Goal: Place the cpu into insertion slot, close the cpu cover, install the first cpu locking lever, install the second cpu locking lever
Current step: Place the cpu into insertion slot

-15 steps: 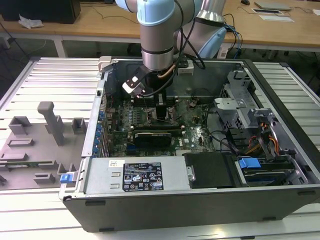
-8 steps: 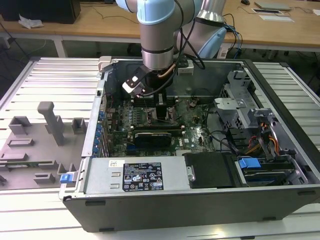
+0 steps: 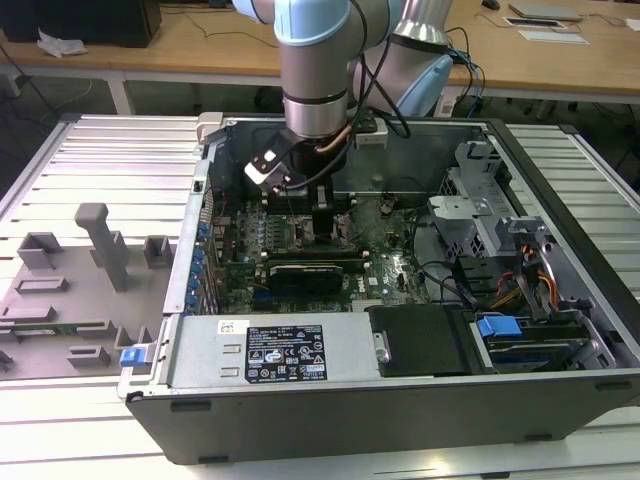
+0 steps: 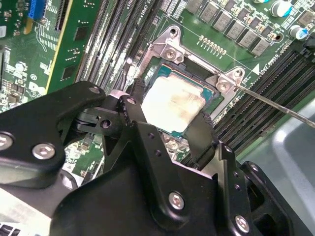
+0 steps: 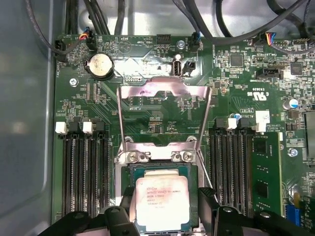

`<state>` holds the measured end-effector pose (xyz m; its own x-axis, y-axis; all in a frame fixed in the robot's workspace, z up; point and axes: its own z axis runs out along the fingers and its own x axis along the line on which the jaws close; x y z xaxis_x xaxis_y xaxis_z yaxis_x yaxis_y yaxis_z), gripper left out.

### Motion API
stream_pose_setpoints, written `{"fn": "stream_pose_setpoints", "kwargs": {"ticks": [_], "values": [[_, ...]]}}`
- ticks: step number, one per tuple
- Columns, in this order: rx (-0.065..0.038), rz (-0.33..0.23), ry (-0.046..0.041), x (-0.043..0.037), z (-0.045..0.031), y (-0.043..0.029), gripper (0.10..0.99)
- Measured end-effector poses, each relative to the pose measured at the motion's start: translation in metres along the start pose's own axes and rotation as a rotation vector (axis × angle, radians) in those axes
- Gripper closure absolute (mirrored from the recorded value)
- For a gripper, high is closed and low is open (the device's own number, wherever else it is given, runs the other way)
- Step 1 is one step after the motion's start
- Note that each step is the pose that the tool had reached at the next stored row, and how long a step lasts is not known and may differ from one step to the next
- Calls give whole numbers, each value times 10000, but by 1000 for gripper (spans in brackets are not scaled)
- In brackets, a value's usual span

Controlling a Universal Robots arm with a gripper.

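The cpu [image 4: 172,101] [image 5: 162,201], a pale silver square chip, lies level within the insertion slot [image 4: 170,51] [image 5: 132,169] on the green board. My gripper [image 4: 170,118] [image 5: 165,209] reaches down into the open computer case in the exterior view [image 3: 325,225], its black fingers [image 4: 134,105] open on either side of the chip, not gripping it. The cpu cover [image 5: 165,91] is a metal frame plate swung open, away from the socket. A thin wire locking lever [image 4: 275,103] [image 5: 209,118] stands unlatched beside the socket.
Black memory slots [image 5: 86,172] flank the socket on both sides, and one holds a green module [image 5: 266,182]. Cables [image 3: 450,285] and a drive cage [image 3: 480,215] fill the case on the exterior view's right. A grey fixture tray [image 3: 80,290] lies outside on the exterior view's left.
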<state>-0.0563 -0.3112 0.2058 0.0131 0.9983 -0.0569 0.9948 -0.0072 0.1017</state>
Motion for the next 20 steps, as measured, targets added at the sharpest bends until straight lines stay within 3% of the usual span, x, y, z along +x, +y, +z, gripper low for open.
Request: {"fn": "stream_pose_setpoints", "kwargs": {"ticks": [4,14,20], "values": [[1,0,-1,-2,-39,4,467],[1,0,-1,-2,-41,4,467],[1,0,1,0,5,0,467]]}}
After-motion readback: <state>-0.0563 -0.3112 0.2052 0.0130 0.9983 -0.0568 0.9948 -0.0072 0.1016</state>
